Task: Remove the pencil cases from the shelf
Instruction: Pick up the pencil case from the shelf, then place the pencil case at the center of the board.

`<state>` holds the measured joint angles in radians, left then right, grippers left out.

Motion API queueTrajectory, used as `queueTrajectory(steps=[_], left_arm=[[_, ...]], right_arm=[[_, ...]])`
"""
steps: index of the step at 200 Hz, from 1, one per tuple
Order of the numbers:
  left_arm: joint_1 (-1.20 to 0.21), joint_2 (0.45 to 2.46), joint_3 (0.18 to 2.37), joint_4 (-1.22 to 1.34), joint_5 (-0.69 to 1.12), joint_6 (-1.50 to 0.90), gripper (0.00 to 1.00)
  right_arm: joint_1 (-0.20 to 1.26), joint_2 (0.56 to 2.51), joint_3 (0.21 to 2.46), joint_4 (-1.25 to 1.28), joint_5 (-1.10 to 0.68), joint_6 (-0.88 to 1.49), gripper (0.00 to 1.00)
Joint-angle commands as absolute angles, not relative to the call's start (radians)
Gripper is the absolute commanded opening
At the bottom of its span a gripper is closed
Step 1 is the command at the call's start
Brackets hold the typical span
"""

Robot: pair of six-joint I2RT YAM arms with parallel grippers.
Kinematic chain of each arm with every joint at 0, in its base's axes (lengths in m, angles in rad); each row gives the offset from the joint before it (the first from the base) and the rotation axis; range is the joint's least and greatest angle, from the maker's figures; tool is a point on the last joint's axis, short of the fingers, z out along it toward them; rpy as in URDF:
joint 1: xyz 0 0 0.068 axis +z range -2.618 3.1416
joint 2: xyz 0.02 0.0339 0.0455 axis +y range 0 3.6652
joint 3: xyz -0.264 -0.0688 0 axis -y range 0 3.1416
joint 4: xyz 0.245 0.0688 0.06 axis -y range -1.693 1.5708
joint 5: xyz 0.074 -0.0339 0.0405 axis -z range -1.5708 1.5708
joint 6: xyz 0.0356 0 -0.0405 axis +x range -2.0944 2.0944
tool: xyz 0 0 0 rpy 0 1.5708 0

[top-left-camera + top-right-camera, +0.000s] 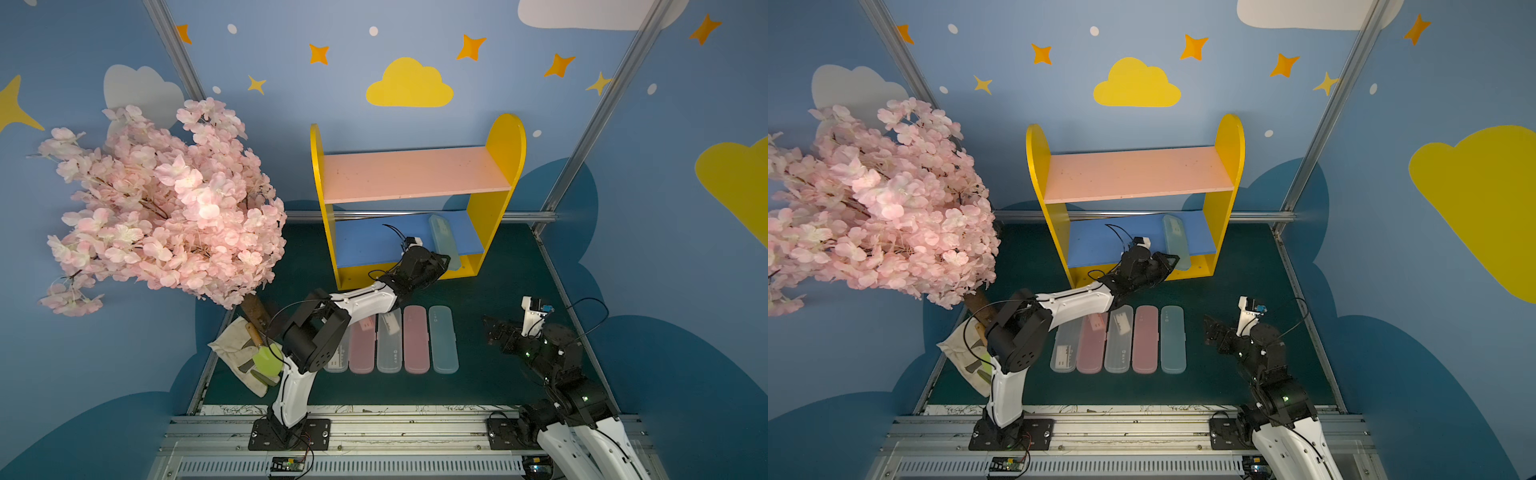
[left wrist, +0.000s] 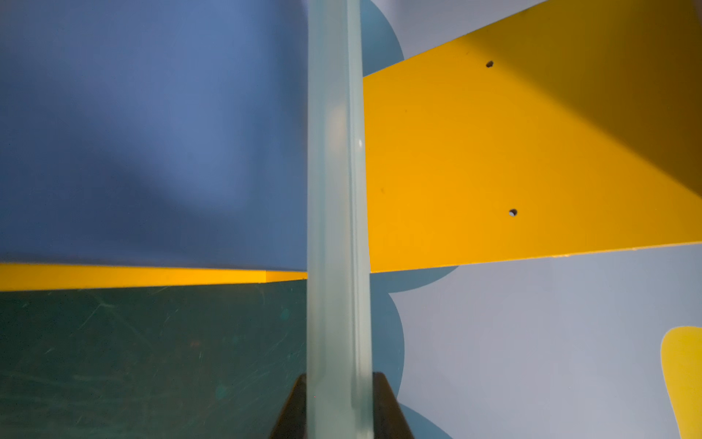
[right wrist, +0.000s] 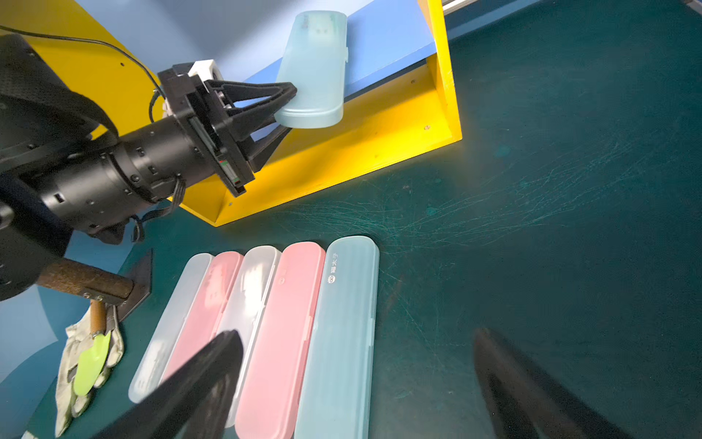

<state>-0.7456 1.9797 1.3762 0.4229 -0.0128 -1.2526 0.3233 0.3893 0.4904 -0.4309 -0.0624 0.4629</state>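
Note:
One pale teal pencil case (image 1: 442,235) (image 1: 1176,237) is held raised above the blue board of the yellow shelf (image 1: 415,174) (image 1: 1133,174), at its right end. Its near end sticks out past the board's front edge. My left gripper (image 1: 446,259) (image 1: 1177,261) (image 2: 339,376) is shut on that near end, with the case (image 2: 336,190) edge-on between the fingers. The right wrist view shows the same grip (image 3: 290,110) on the case (image 3: 313,72). Several more pencil cases (image 1: 399,345) (image 1: 1133,345) (image 3: 285,323) lie side by side on the mat. My right gripper (image 1: 490,330) (image 1: 1209,330) (image 3: 357,334) hangs open to their right.
A pink blossom tree (image 1: 166,199) fills the left side, its trunk base by my left arm. A work glove with a green trowel (image 1: 259,357) lies at the mat's front left. The shelf's pink upper board is bare. Metal frame posts and walls bound the green mat (image 1: 498,270).

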Motion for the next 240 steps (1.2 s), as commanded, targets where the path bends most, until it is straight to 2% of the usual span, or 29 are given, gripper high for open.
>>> queueTrajectory(steps=[1, 63, 111, 171, 240], left_arm=[[-0.735, 1.858, 1.290, 0.529, 0.050, -1.217, 0.14], [-0.713, 1.634, 0.947, 0.749, 0.267, -1.287, 0.12], [-0.717, 1.507, 0.764, 0.882, 0.342, -1.317, 0.12], [-0.756, 1.313, 0.659, 0.786, 0.326, -1.268, 0.12], [-0.788, 1.225, 0.635, 0.761, 0.354, -1.261, 0.12]], right_arm=[[0.320, 0.385, 0.494, -0.416, -0.133, 0.462, 0.98], [0.319, 0.498, 0.532, -0.292, -0.376, 0.626, 0.96], [0.318, 0.622, 0.559, -0.103, -0.555, 0.770, 0.94], [0.318, 0.746, 0.606, 0.033, -0.642, 0.895, 0.91], [0.331, 0.861, 0.667, 0.182, -0.711, 1.027, 0.85]])
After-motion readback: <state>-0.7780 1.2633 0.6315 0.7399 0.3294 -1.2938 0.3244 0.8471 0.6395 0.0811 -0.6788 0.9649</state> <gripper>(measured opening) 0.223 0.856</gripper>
